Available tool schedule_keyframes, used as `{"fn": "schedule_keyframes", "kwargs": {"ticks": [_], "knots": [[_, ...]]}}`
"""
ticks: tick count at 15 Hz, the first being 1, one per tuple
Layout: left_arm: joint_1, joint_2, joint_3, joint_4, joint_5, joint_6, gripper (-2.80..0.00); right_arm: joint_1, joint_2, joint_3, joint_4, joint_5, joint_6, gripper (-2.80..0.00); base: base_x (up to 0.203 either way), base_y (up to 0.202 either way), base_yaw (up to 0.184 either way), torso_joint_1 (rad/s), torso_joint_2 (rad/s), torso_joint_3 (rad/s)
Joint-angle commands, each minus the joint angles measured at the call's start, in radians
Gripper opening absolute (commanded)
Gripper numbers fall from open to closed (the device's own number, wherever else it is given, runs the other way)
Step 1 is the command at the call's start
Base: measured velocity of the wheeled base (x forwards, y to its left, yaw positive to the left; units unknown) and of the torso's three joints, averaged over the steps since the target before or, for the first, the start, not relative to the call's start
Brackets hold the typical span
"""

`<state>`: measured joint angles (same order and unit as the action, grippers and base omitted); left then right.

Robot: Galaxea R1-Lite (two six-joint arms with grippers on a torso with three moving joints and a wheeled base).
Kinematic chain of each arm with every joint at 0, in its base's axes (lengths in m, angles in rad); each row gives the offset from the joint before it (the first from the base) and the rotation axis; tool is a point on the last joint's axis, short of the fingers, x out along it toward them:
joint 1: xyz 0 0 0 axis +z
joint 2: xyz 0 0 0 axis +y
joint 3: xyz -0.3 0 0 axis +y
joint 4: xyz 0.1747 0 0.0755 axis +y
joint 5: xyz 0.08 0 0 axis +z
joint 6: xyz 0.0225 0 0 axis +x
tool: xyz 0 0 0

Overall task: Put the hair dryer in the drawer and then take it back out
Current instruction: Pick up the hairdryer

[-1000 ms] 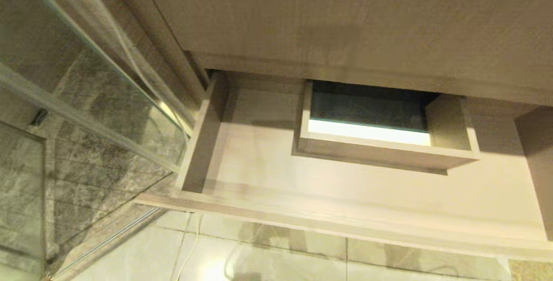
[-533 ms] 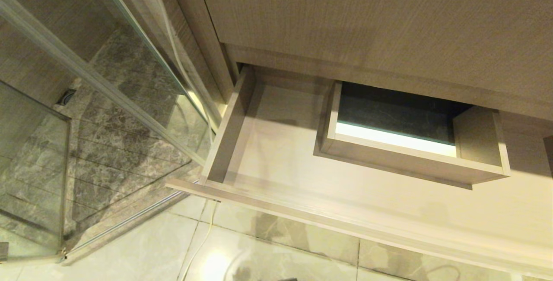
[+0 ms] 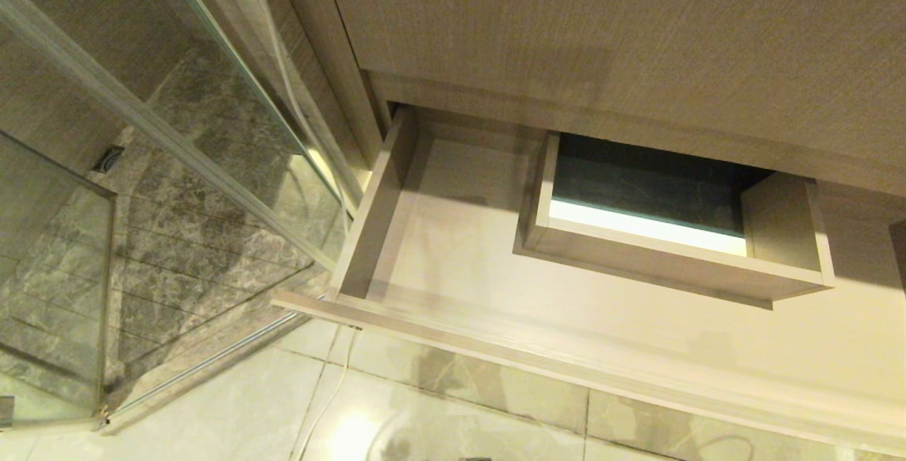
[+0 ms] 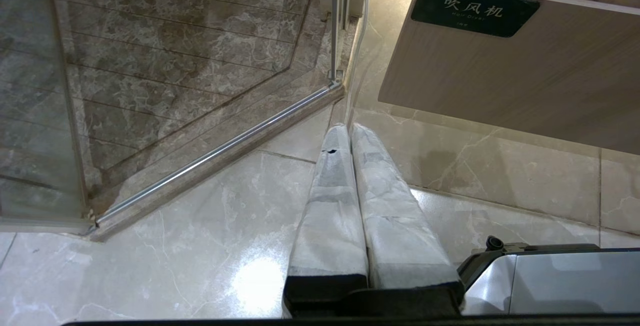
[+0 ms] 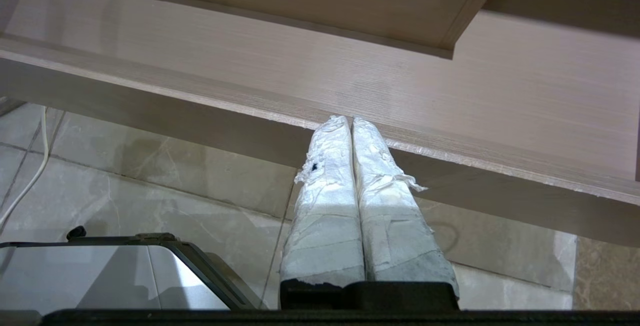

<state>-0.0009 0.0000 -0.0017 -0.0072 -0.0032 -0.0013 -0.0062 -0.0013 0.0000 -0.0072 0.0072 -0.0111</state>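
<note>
1. Head view shows you the drawer [image 3: 495,284] pulled open and bare inside, apart from the boxed cutout [image 3: 672,234] at its far middle. The hair dryer is in none of the views, so you cannot yet say which way it lies or which arm is nearer.
2. Your right gripper [image 5: 351,121] hangs just in front of the drawer's front edge, jaws pressed together, holding nothing.
3. Your left gripper [image 4: 349,128] hangs over the floor tiles [image 4: 200,246], near the dark label [image 4: 475,9] at the drawer front's left end, jaws likewise pressed together and empty.
4. Judging from this, find the dryer first.
</note>
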Motion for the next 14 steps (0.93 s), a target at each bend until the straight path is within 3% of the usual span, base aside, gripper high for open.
{"fn": "schedule_keyframes", "kwargs": {"ticks": [1, 7, 14], "knots": [[-0.001, 0.002, 0.000, 0.000, -0.001, 0.000, -2.80, 0.000, 0.000, 0.002, 0.000, 0.000, -0.001, -2.80, 0.000, 0.000, 0.000, 0.000, 0.00, 0.000], [-0.001, 0.002, 0.000, 0.000, -0.001, 0.000, -2.80, 0.000, 0.000, 0.002, 0.000, 0.002, -0.004, -2.80, 0.000, 0.000, 0.000, 0.002, -0.02, -0.015], [-0.001, 0.002, 0.000, 0.000, -0.001, 0.000, -2.80, 0.000, 0.000, 0.002, 0.001, 0.002, -0.006, -2.80, 0.000, 0.000, 0.000, 0.181, -0.41, -0.233]]}}
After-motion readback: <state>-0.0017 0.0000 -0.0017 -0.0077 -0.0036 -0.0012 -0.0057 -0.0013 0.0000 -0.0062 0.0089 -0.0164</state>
